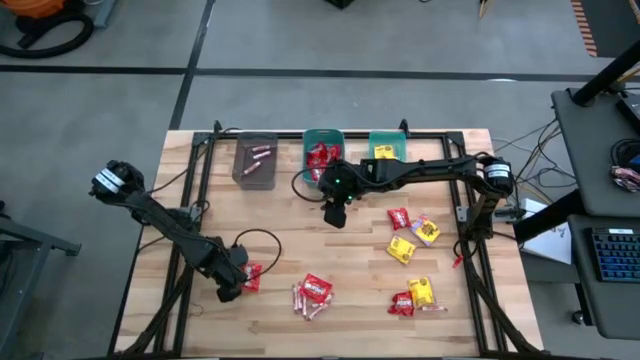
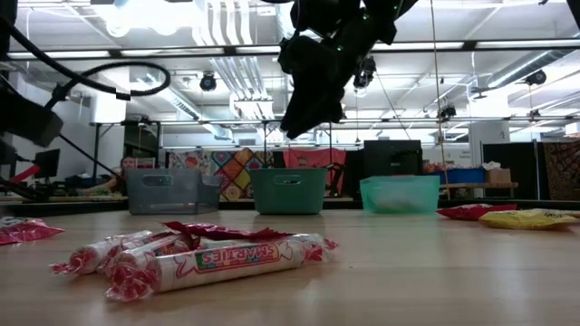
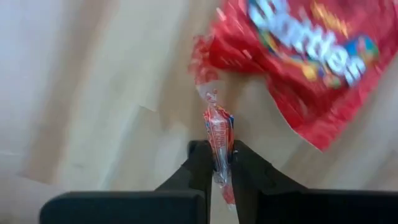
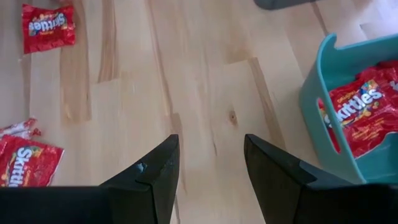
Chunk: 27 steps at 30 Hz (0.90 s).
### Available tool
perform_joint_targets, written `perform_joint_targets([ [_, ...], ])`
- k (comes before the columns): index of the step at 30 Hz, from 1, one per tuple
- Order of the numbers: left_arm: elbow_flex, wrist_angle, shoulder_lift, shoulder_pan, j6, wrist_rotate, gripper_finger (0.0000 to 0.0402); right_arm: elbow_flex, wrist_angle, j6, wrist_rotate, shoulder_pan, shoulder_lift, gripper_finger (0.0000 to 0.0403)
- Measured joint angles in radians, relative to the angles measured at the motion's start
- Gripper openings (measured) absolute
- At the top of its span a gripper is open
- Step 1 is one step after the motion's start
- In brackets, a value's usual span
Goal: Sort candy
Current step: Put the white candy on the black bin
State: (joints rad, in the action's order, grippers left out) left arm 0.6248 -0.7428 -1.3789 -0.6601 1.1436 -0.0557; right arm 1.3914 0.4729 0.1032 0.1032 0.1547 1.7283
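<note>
Left gripper (image 3: 217,163) at lower left of the high view, fingers (image 3: 198,163) pinched on a thin pinkish-red stick candy (image 3: 217,134), red packet (image 3: 311,56) just beside it on the worktop (image 1: 280,215). Right gripper (image 4: 210,163) at centre frame above bare wood, fingers apart, holding nothing, near the teal bin (image 4: 323,112) with red packets. More candy (image 1: 412,240) loose at lower right.

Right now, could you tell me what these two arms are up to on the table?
They are sorting candy into bins. The left gripper has closed on a thin stick candy beside a red packet near the table's front left. The right gripper hangs open and empty beside the teal bin of red packets.
</note>
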Motion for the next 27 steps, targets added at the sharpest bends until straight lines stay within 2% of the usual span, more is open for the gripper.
perform_joint_targets([
  [9,0.021,-0.007,0.168,0.033,-0.034,0.181,0.0013,-0.026,0.076,-0.040,-0.003,-0.004,-0.062,0.0171],
  [16,0.089,-0.001,0.252,0.163,-0.222,0.371,0.0010,-0.157,-0.003,-0.045,-0.047,-0.016,-0.160,0.0171],
  [21,0.134,-0.003,0.265,0.358,-0.452,0.459,0.0009,-0.286,-0.128,-0.053,-0.051,-0.032,-0.222,0.0171],
  [27,0.220,-0.008,0.240,0.712,-0.824,0.459,0.0008,-0.415,-0.263,-0.010,-0.054,-0.037,-0.283,0.0171],
])
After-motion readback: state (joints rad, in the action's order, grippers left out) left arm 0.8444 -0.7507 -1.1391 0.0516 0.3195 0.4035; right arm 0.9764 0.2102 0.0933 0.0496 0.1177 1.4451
